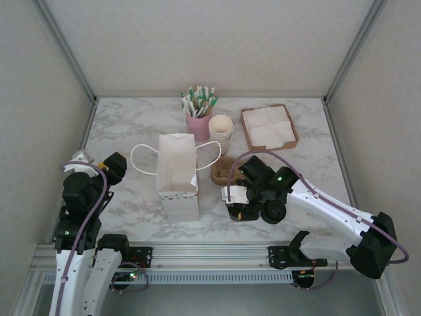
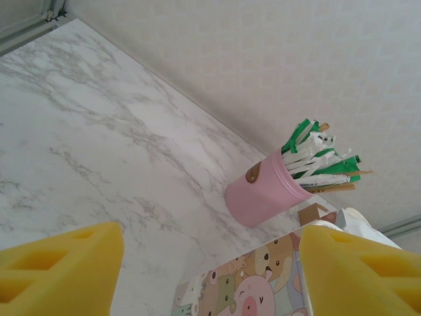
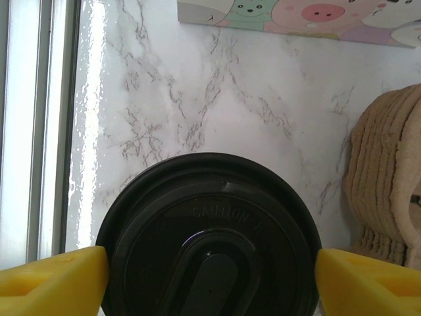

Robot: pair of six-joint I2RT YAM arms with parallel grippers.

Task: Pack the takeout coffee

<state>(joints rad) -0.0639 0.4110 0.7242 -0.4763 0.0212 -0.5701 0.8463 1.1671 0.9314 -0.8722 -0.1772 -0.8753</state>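
Jaws of the right gripper grip the takeout coffee: the two yellow fingers lie against the rim of its round black lid, one on each side. The takeout coffee is close to the near edge of the counter, a little right of the middle of that edge. Its paper cup is hidden under the lid, and I cannot tell if it rests on the counter or is raised.

Near it, toward the far edge, lies a stack of brown cardboard pieces. To its left, in the middle of the counter, a white paper bag stands upright with its handles spread to both sides. One side of the bag carries a print of cartoon animals.

The left gripper hovers at the left edge of the counter. Its jaws are wide apart and nothing is between them.

By the middle of the far edge stands a pink holder full of wrapped straws. Just right of it is a stack of cream paper cups. A tray of napkins lies near the far right corner.
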